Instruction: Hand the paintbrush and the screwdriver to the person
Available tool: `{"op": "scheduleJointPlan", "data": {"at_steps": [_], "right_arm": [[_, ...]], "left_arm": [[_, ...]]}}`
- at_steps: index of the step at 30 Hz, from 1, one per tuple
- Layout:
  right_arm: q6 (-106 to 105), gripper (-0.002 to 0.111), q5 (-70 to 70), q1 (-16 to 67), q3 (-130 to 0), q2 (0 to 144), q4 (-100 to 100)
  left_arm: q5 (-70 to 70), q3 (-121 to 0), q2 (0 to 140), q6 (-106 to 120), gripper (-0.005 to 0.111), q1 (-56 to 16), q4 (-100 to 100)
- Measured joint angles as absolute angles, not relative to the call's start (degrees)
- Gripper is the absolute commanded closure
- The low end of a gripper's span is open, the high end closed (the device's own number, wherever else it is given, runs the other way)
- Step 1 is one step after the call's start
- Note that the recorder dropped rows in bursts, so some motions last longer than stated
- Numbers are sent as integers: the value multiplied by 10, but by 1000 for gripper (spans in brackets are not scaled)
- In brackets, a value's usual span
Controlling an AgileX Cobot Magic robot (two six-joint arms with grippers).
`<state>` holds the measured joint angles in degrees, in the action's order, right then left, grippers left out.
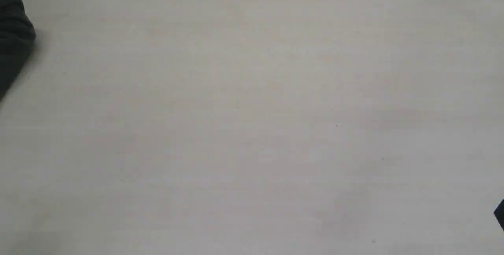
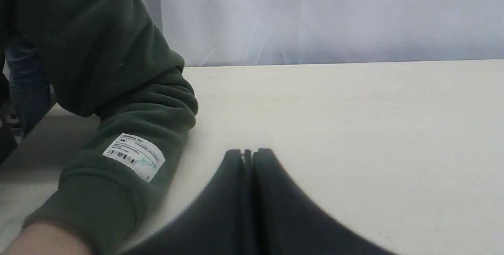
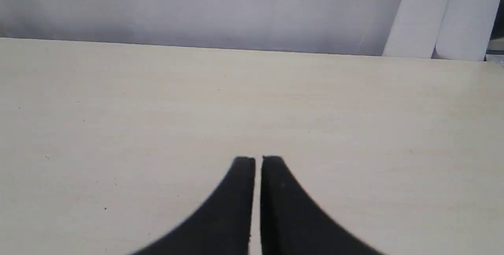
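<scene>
Neither the paintbrush nor the screwdriver shows in any view. The person's arm in a dark green sleeve [image 2: 118, 129] rests on the pale table beside my left gripper [image 2: 249, 153], with a white label [image 2: 134, 156] on the cuff and a bit of bare skin [image 2: 43, 241] at the picture's corner. That sleeve also peeks in at the exterior view's left edge [image 1: 13, 38]. My left gripper is shut with nothing between its black fingers. The right gripper [image 3: 258, 160] hovers over bare tabletop, its fingers together and holding nothing. A black piece of the right arm [image 1: 500, 213] shows at the exterior view's right edge.
The pale wooden table [image 1: 252, 121] fills the exterior view. A white curtain [image 2: 330, 15] hangs behind its far edge. Two white tubes [image 3: 441, 15] stand past the table in the right wrist view.
</scene>
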<state>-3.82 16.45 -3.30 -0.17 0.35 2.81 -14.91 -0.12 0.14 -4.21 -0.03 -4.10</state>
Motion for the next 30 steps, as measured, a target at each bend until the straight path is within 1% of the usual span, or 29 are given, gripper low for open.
{"op": "scheduleJointPlan", "data": {"at_steps": [30], "right_arm": [[-26, 104, 169, -33, -2, 4, 28]], "left_arm": [[-149, -1, 1, -42, 107, 0, -41]]}}
